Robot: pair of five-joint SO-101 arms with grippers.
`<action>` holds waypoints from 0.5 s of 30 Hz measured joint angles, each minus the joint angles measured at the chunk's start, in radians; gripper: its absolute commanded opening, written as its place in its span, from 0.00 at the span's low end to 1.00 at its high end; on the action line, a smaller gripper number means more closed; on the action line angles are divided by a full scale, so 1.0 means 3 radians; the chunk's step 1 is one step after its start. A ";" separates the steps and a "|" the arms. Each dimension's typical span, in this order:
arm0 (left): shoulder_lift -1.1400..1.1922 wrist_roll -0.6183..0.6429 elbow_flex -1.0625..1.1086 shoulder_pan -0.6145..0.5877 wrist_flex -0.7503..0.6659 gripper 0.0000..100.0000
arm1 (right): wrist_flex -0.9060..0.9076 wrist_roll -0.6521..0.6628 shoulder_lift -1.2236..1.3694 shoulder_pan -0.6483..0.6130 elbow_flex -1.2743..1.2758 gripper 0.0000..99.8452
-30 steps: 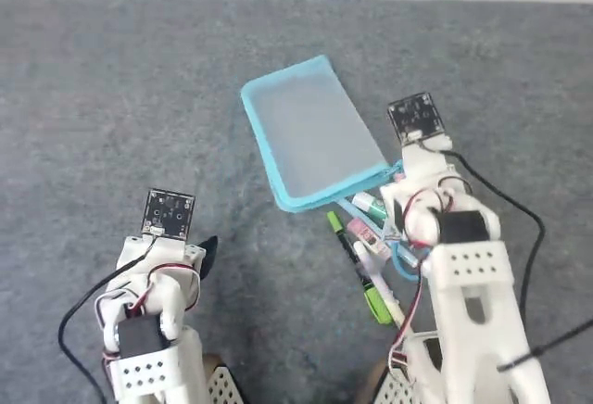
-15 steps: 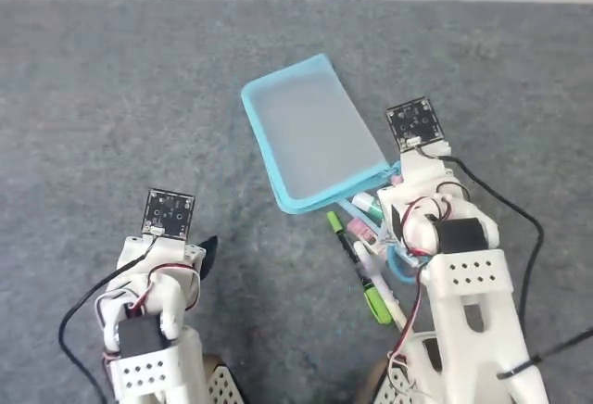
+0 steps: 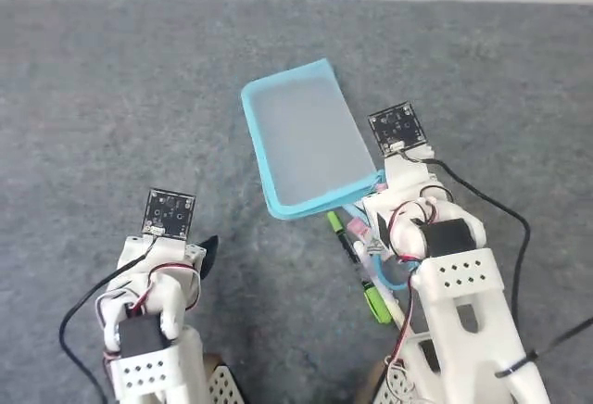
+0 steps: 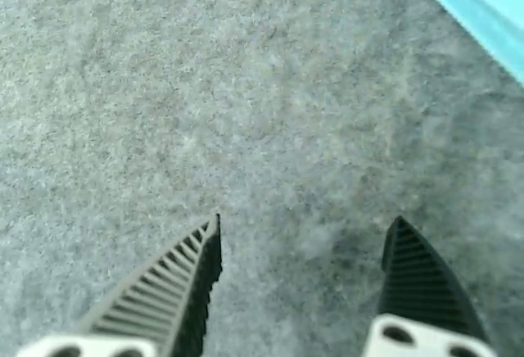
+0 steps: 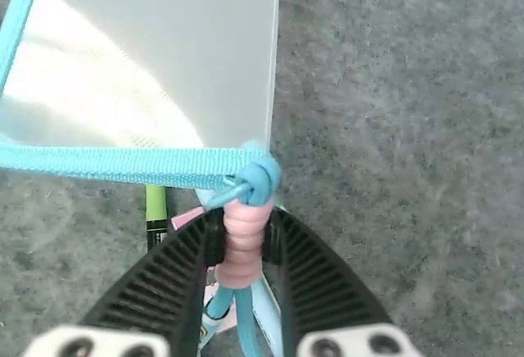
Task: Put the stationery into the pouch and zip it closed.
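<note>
One pouch [image 3: 310,140], at least three pens [image 3: 375,300] beside it — right gripper [image 5: 243,224] clamped on the pink zip pull [image 5: 241,246], left gripper [image 4: 307,234] spread apart.

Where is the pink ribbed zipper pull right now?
In the right wrist view, the pink ribbed zipper pull is pinched in the right gripper at the corner of the blue-edged translucent pouch, beside the pile of pens.

The left arm [image 3: 148,348] and right arm [image 3: 463,284] are white plastic with perforated panels, black servos [image 3: 449,235] and red-and-black wires [image 3: 405,216]. Behind each gripper sits a square black circuit board [image 3: 170,212]. The left gripper [image 4: 307,234] and right gripper [image 5: 241,234] have black ribbed fingers [image 4: 184,283] on white bases.
</note>
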 measured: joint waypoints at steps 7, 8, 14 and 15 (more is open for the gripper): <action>0.0000 -0.0005 0.0000 0.0000 0.0000 0.30 | 0.0000 -0.0041 -0.0031 -0.0031 0.0092 0.01; 0.0000 -0.0005 0.0000 0.0000 0.0000 0.30 | 0.0000 -0.0087 -0.0036 -0.0031 0.0092 0.01; 0.0000 -0.0010 0.0000 0.0000 0.0000 0.30 | 0.0000 -0.0184 -0.0041 -0.0031 0.0092 0.01; 0.0000 -0.0010 0.0000 0.0000 0.0000 0.30 | 0.0000 -0.0184 -0.0041 -0.0031 0.0092 0.01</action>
